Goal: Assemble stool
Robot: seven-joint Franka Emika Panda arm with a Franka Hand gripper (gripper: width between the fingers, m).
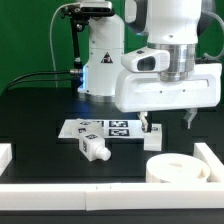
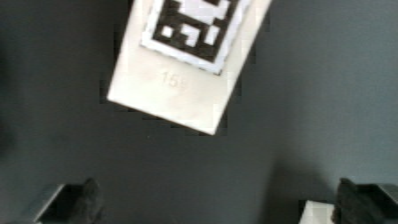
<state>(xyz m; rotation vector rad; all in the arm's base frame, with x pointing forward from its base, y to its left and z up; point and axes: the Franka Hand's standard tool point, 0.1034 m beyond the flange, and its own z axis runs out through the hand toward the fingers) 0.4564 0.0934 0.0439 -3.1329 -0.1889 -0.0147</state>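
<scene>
The round white seat [image 1: 178,168] lies on the black table at the front, on the exterior view's right. One chunky white leg [image 1: 93,148] with tags lies in front of the marker board [image 1: 100,128]. A second small white piece [image 1: 155,141] lies just below my gripper's finger, behind the seat. My gripper [image 1: 167,123] hangs open and empty above the table, between the marker board's end and the seat. In the wrist view the dark fingertips [image 2: 71,203] stand wide apart around my gripper [image 2: 221,205], and a white tagged piece [image 2: 178,75] lies ahead on the table; I cannot tell which part it is.
White border rails run along the front [image 1: 100,195] and both sides [image 1: 212,158] of the table. The robot base [image 1: 100,60] stands behind the marker board.
</scene>
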